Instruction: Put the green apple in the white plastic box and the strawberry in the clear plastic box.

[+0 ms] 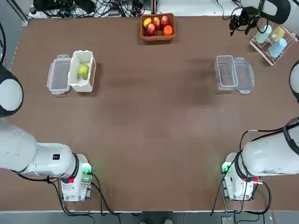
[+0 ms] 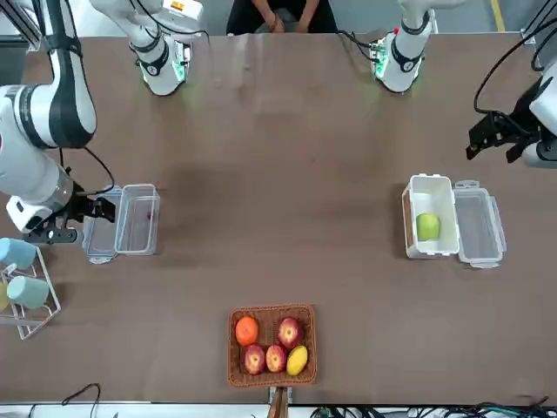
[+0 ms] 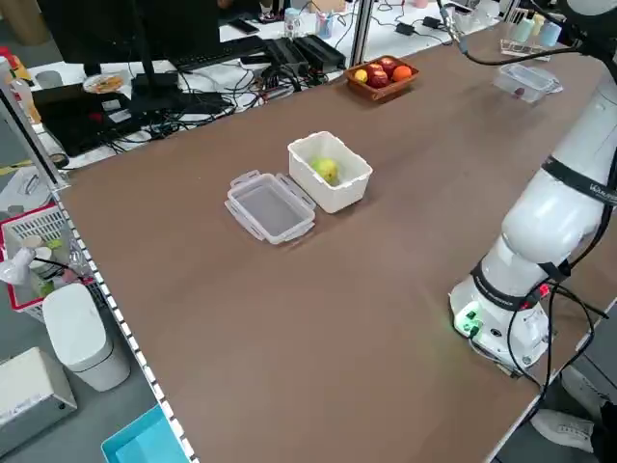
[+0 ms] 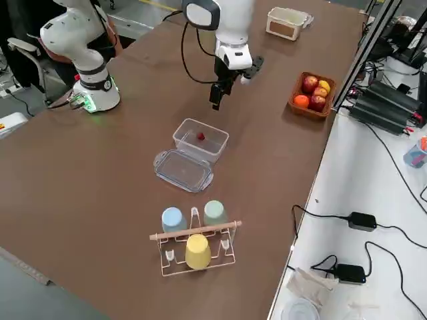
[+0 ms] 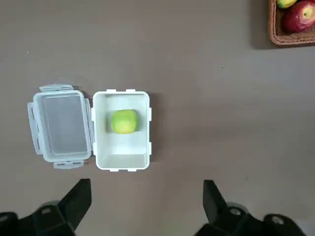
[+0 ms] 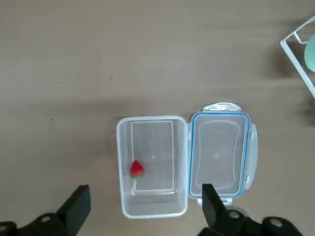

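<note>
Green and presumably firm, smooth and light, the apple point(image 5: 124, 121) is sitting inside the white plastic box point(image 5: 123, 162), calling for a grip across its widest part. The strawberry point(image 6: 137, 169), lying in the clear plastic box point(image 6: 153, 211), is probably needing a gentle mid-body pinch. Above the surface point(image 1: 140, 116) near those boxes, the left gripper point(image 5: 146, 186) and right gripper point(image 6: 146, 189) are each holding 2 fingers wide, gripping nothing.

Both arms are bent and raised above the surface point(image 1: 140, 116). The left end effector point(image 5: 147, 182) hangs over the robot's left side, fingers spread wide, with nothing gripped. The right end effector point(image 6: 145, 187) hangs over the robot's right side, its fingers likewise apart and its grip empty.
</note>
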You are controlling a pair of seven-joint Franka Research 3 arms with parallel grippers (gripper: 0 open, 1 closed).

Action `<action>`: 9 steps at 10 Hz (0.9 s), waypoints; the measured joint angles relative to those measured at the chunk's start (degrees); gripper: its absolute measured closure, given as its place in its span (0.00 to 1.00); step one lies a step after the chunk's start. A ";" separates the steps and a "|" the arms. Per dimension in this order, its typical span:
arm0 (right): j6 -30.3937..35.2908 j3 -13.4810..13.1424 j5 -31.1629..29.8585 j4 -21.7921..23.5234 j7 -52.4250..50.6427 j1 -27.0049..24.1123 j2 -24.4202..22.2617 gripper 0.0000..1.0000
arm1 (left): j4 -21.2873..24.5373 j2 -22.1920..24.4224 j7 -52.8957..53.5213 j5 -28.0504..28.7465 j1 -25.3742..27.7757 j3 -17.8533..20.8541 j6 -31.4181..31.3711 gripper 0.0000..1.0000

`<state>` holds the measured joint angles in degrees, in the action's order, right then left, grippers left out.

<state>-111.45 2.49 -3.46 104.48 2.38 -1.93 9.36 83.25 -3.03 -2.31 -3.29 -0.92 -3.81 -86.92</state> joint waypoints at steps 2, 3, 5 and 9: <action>4.61 0.04 0.05 -3.54 5.26 2.58 -0.48 0.00 | -0.02 -0.30 0.02 0.09 0.07 0.13 0.00 0.00; 7.08 0.18 0.05 -5.11 7.06 3.59 -1.22 0.00 | -0.11 -0.29 0.14 0.89 -0.01 0.10 0.00 0.00; 15.96 1.12 0.05 -11.34 8.44 3.88 -2.61 0.00 | -0.15 -0.31 -0.09 2.41 -0.63 -0.63 0.00 0.00; 19.48 0.36 0.05 -15.81 8.47 3.54 -4.62 0.00 | -0.15 -0.36 0.16 2.42 0.06 -0.60 0.00 0.00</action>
<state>-91.97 2.84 -3.42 88.67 10.85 1.61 4.74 83.10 -3.39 -2.15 -0.87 -0.86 -4.41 -86.93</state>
